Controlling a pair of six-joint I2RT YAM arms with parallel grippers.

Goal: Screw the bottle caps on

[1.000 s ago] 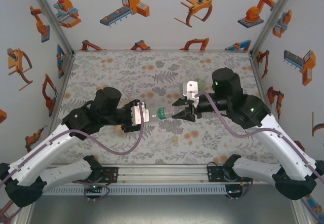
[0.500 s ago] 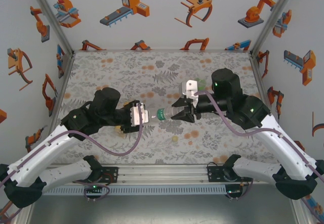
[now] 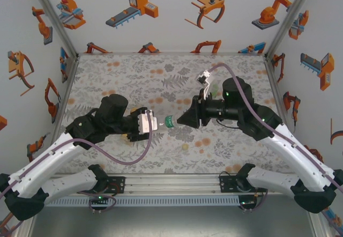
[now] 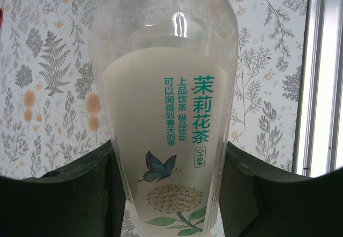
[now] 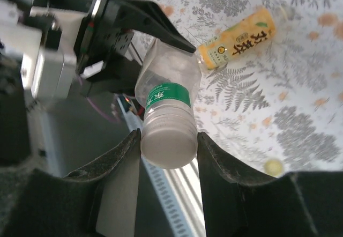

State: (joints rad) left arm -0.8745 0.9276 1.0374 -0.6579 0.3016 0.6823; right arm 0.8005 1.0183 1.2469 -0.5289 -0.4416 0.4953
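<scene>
Floral-print bench [image 3: 134, 71] inside a booth papered with orange robot drawings: two arms meet above its middle, a clear bottle [image 3: 161, 122] held level between them, off the surface. The left claw [image 4: 171, 194] pinches the bottle's labelled body, its fingers [image 4: 69, 194] pressed to either side. The right claw [image 5: 169, 135] pinches the white cap [image 5: 167, 150] sitting on the neck, just past the green neck band.

The step in hand appears to be turning the cap home. A cap started crooked could cross-thread and jam. The thin body could slip or spin in the left claw as the right wrist twists, so the cap would never tighten. Letting go too soon could drop the cap onto the bench. The right arm's cable [image 3: 222, 64] loops high over the wrist and could wind tighter with rotation.

Open bench lies behind the pair toward the back wall. Below the left arm lies the yellow-orange juice bottle [image 5: 238, 38]. A pale yellow cap [image 3: 185, 146] rests near the front, close beneath the work. Side walls and the front rail [image 3: 171, 182] stand well apart from both claws.
</scene>
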